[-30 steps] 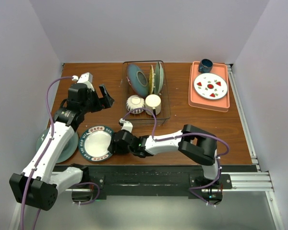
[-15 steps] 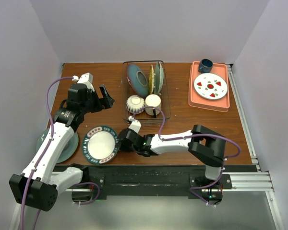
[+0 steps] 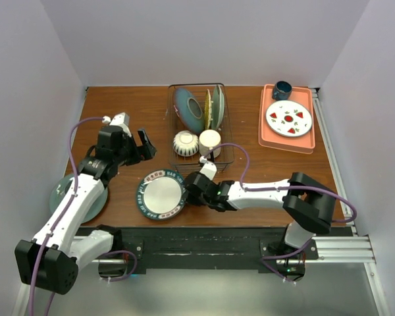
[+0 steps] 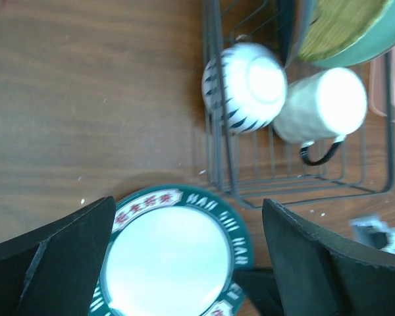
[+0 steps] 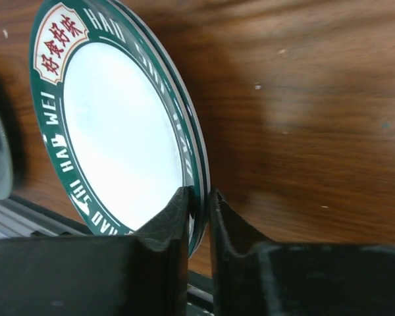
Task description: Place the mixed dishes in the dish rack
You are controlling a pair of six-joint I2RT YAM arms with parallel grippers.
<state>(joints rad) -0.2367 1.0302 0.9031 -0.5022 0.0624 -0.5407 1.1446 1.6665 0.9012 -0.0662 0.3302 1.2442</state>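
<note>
1. At the far left edge of the table [image 3: 128, 102], a pale green plate [image 3: 58, 195] lies flat, partly hidden under my left arm
2. My left pincer [image 3: 139, 146] hangs over bare wood with its jaws spread wide and nothing between them; it is near the left side of the dish rack and touches nothing
3. Just right of that, close to the near edge, is the white plate with a dark green lettered rim [image 3: 162, 195]. My right pincer [image 5: 199, 197] is clamped on its right rim, one finger on each face. I cannot tell whether the plate rests on the wood or hangs just above it
4. The dish rack [image 3: 228, 131] stands at the middle of the table, behind that plate and apart from it
5. In the rack's near end, the striped bowl [image 4: 245, 87] lies mouth-down on the left. The cream mug [image 4: 319, 105] stands beside it on the right, touching it, with its dark handle towards the rack's near wall
6. In the rack's far end three dishes stand on edge: a blue-grey dish [image 3: 188, 108], a yellow plate [image 3: 208, 109] and a green plate [image 3: 216, 105]
7. At the far right an orange tray [image 3: 286, 143] holds a dark blue mug [image 3: 281, 89] at the back and, in front of it, a white plate with red marks [image 3: 289, 118] lying flat
</note>
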